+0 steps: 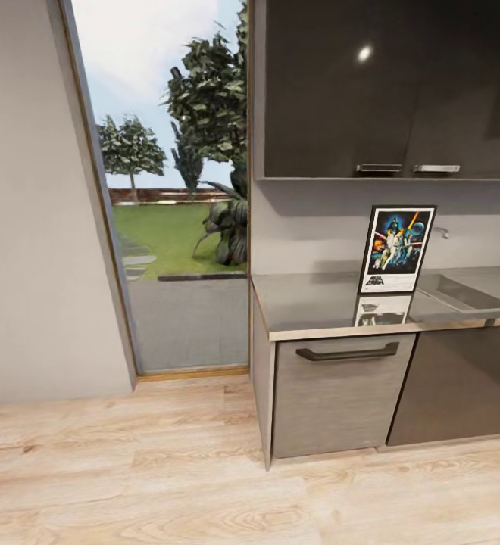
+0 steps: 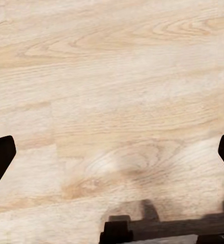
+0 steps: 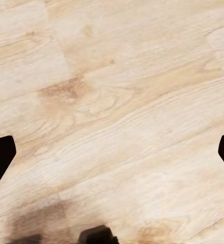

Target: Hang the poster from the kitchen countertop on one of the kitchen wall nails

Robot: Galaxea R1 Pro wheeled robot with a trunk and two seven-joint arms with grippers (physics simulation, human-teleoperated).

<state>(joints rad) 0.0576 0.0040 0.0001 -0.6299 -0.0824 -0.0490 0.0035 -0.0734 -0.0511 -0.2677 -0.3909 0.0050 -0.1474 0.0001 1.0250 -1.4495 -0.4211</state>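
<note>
The poster point(image 1: 398, 249) is standing upright on the glossy grey tabletop point(image 1: 310, 303), clear of the wall at the far side, just left of the inset sink point(image 1: 473, 291). Nothing is touching it yet. The left gripper point(image 2: 112, 152) is hanging over the wooden floor point(image 1: 129, 469) with its fingers point(image 2: 0, 157) spread wide and holding nothing, and the right gripper point(image 3: 112, 152) is doing the same. To my eye the task is barely beginning: the approach, the pickup and the hanging are all waiting. I am not making out any nail on the pale wall point(image 1: 30, 227) at the left.
</note>
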